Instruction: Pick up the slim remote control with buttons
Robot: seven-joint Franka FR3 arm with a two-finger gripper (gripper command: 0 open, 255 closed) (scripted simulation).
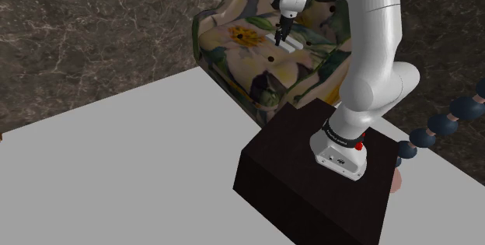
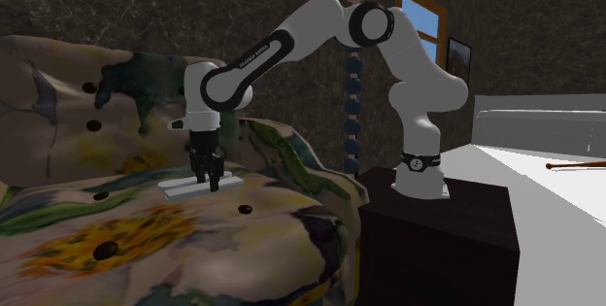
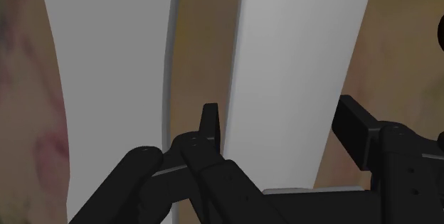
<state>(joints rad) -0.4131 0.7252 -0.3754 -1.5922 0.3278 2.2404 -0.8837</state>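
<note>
Grasp stage: on the floral sofa at the stand's 12 o'clock, the gripper, fingers apart, straddles the white remote; closing, then lifting, seems next.

Dim, even light in both exterior views: the white arm is pale, with a soft sheen, and the stand reads almost black. A window glows blue in the second exterior view. Wrist view is flatly shaded, the remote control lighter than the greyer pale slab beside it.
</note>
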